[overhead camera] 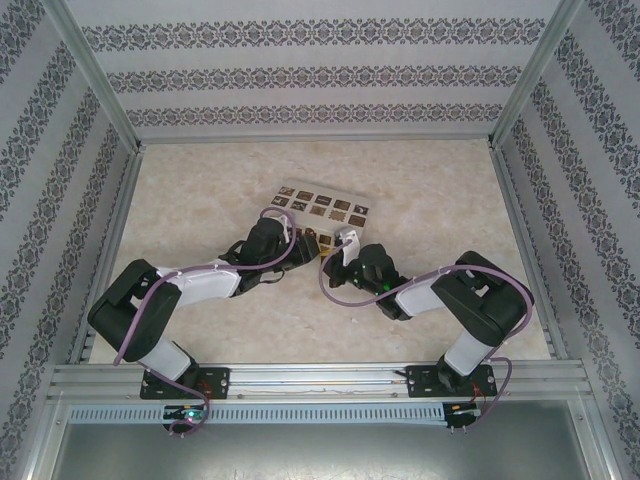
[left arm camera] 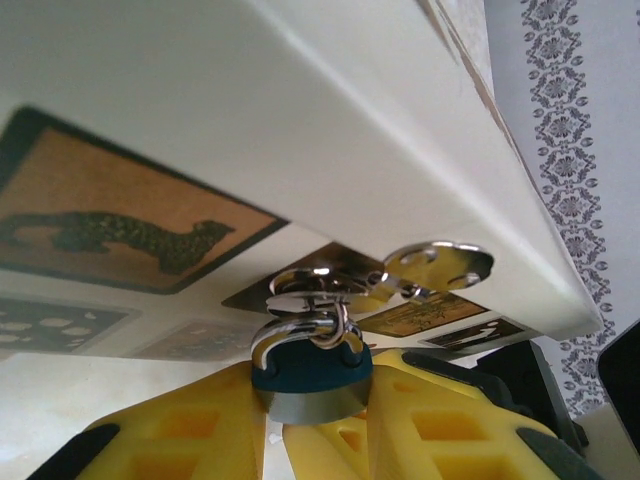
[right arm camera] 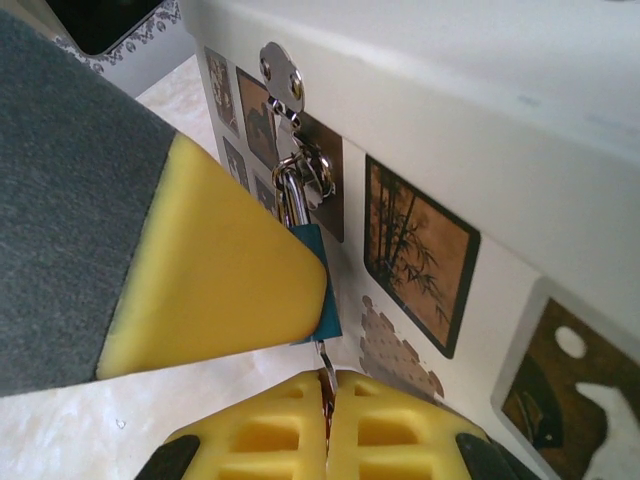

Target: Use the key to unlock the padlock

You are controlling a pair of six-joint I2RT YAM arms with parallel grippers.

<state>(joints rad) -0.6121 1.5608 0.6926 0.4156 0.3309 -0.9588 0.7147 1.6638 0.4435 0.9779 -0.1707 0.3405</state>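
Right wrist view: right hand (right arm camera: pixel 326 402) pinches the key (right arm camera: pixel 324 366) beneath the padlock (right arm camera: pixel 328 310), left hand (left arm camera: pixel 312 388) clamps its body; any skewed twist could pop the key loose.

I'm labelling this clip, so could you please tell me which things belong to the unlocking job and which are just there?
Job: padlock, key, left gripper holding the padlock, right gripper holding the key.
Just there: box, hasp, patterned walls.
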